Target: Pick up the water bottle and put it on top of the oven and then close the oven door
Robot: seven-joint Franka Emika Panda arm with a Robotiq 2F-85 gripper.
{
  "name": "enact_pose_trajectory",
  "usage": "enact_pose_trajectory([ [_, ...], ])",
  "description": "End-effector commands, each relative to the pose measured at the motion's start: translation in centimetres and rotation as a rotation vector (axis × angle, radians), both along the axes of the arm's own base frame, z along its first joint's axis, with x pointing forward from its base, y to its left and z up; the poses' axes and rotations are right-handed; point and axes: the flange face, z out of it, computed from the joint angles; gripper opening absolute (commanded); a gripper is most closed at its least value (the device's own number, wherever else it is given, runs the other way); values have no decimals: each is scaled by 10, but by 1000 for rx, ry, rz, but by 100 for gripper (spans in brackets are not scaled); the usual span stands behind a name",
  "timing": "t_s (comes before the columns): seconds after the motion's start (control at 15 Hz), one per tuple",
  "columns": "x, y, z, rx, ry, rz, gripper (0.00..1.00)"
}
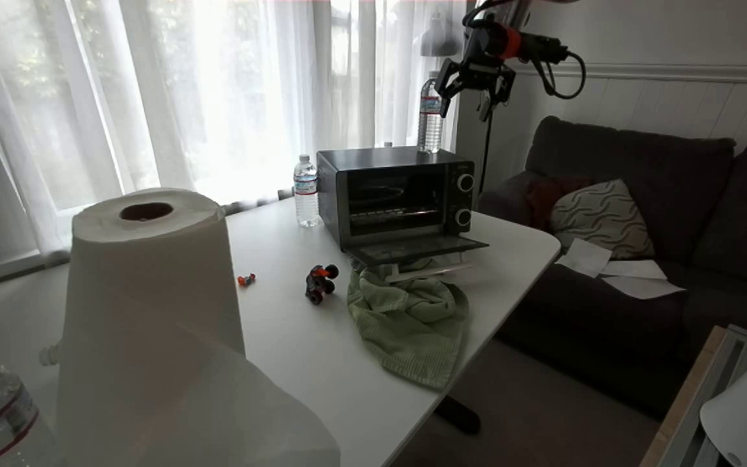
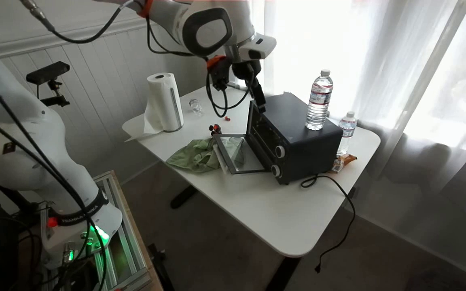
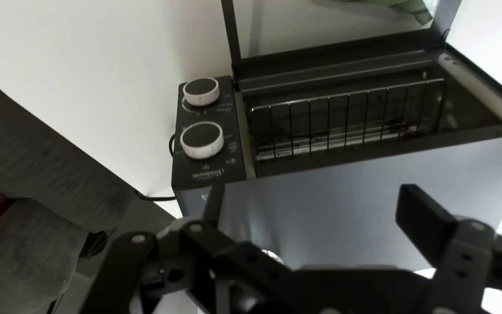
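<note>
The clear water bottle point(image 1: 430, 126) stands upright on top of the oven, near the control-knob end. It also shows in an exterior view point(image 2: 319, 101); in the wrist view it is mostly hidden behind the gripper. The oven point(image 1: 380, 157) sits on the white table, and its dark top shows in the wrist view's lower half. The oven door point(image 2: 225, 157) is open, folded down in front. My gripper point(image 1: 464, 115) is open and empty. It hangs above the oven's front top edge in an exterior view point(image 2: 261, 109), with fingers spread over the top in the wrist view point(image 3: 312, 196).
A second clear bottle point(image 1: 306, 194) stands beside the oven. A green towel point(image 1: 412, 318) lies by the open door, with a toy truck point(image 1: 320, 283) nearby. A paper towel roll point(image 2: 166, 105) stands at the table's far end. The power cord point(image 2: 350, 226) hangs off the edge.
</note>
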Motion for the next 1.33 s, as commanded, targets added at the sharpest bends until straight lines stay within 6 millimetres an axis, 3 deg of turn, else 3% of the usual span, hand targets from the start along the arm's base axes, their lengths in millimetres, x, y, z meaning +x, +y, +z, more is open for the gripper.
enact_pose_trajectory([
  [0.0,-63,21,-25,11,-38,-16,100],
  [0.27,-108,34,-50,23,-32,-17,100],
  [0.33,-79,28,-49,23,-8,-4,100],
  [0.53,-99,33,-54,25,-6,-2,100],
  [1.07,-101,33,-53,25,-10,-2,100],
  [1.27,-104,52,-73,18,21,36,100],
])
